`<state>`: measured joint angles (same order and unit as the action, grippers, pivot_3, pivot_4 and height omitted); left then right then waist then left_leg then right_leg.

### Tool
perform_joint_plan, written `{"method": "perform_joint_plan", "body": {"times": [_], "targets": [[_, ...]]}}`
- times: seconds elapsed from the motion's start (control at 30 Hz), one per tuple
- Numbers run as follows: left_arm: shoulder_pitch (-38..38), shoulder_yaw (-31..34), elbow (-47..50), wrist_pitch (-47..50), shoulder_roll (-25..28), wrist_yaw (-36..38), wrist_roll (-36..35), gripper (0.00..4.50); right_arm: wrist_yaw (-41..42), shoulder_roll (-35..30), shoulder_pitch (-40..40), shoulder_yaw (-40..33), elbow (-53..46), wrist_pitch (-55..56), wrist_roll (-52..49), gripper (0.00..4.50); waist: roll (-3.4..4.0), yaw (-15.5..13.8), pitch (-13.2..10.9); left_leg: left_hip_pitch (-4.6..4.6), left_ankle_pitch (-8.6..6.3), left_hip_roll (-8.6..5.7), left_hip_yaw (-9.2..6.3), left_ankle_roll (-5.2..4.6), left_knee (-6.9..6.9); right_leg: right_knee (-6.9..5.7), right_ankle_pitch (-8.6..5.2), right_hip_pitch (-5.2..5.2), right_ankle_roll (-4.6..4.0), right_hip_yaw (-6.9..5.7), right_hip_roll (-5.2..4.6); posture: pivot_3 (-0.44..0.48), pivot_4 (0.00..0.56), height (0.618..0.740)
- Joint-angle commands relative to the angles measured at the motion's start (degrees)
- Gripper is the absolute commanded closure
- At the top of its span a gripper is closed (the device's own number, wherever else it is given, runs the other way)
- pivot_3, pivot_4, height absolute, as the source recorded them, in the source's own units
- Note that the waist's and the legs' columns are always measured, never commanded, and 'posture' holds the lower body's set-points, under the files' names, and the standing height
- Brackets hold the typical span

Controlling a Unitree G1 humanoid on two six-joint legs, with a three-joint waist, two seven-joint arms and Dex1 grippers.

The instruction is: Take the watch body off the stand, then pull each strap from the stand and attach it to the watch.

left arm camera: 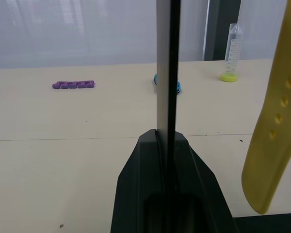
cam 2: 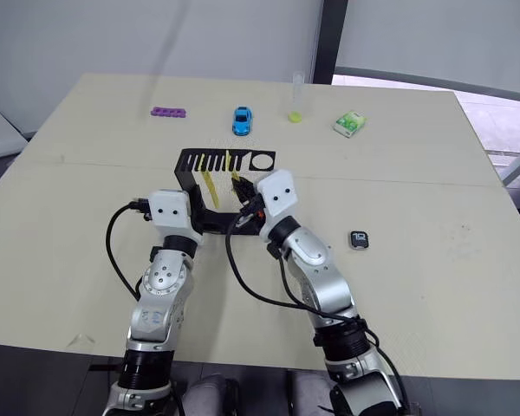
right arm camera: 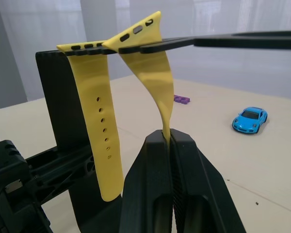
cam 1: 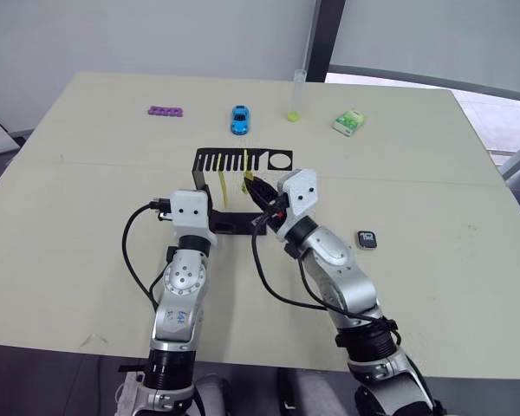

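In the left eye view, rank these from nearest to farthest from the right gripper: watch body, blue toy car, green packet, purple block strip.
From the right gripper:
1. Blue toy car, straight beyond the stand.
2. Watch body, on the table to the robot's right.
3. Green packet, far right, and purple block strip, far left: too close to call.

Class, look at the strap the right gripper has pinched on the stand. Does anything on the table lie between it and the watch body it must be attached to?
Nothing visible does. The right gripper grips the strap at the stand; the table between there and the watch body is bare.
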<state>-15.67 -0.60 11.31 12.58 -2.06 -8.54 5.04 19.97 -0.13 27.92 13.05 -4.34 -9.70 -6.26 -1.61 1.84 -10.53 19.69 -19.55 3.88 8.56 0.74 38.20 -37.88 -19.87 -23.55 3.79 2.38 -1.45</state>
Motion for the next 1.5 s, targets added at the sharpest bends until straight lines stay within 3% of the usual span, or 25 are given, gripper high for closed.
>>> {"method": "perform_joint_plan", "body": {"times": [0.03,0.77,1.1,1.2,1.43,1.5], "targets": [[0.4,-1.0,1.5,0.6,-0.9,0.3,0.0,4.50,1.9,-0.5,0.7,1.7,-2.9,4.8,1.2,4.48,0.00,0.0,0.0,0.00,0.00,0.00,0.00,0.00,0.00,-0.01,0.00,-0.01,0.00,0.00,0.00,0.000,0.150,0.740],[1.5,-0.8,2.4,1.9,-0.9,-0.6,0.1,4.50,6.0,-8.3,-4.7,3.3,-7.3,11.4,4.0,4.48,0.00,0.1,0.0,-0.02,0.01,0.01,0.00,0.00,0.00,-0.01,0.00,0.00,0.00,0.01,0.00,0.000,0.150,0.740],[2.4,-0.4,3.0,2.8,-0.7,0.5,-1.2,4.50,16.7,-17.9,-11.7,-2.0,-12.8,12.9,-5.9,4.48,-0.01,-0.2,0.0,-0.07,0.01,0.00,0.00,-0.01,-0.02,0.04,0.00,0.08,0.00,0.01,0.01,0.000,0.150,0.740],[2.7,-0.3,3.5,3.5,-0.5,1.0,-1.5,3.62,18.3,-19.5,-11.8,-3.2,-12.0,13.3,-7.5,4.50,-0.02,0.2,0.0,-0.12,0.01,0.00,0.05,-0.01,-0.03,0.03,0.00,0.10,0.00,0.06,0.01,0.000,0.150,0.740],[7.3,-0.6,9.7,5.8,1.7,4.3,-1.8,0.05,23.1,-22.2,-11.6,-5.3,-10.3,12.8,-10.9,4.50,-0.03,0.3,0.0,-0.13,0.03,0.03,0.04,0.04,-0.08,0.04,0.00,0.08,0.00,0.07,0.04,0.000,0.150,0.740],[9.5,0.0,12.3,6.6,2.5,5.4,-2.4,0.05,24.3,-23.0,-11.5,-6.1,-10.0,12.3,-12.0,4.50,-0.03,0.2,0.0,-0.12,0.03,0.02,0.04,0.03,-0.09,0.06,0.00,0.08,0.00,0.07,0.03,0.000,0.150,0.740]]}}
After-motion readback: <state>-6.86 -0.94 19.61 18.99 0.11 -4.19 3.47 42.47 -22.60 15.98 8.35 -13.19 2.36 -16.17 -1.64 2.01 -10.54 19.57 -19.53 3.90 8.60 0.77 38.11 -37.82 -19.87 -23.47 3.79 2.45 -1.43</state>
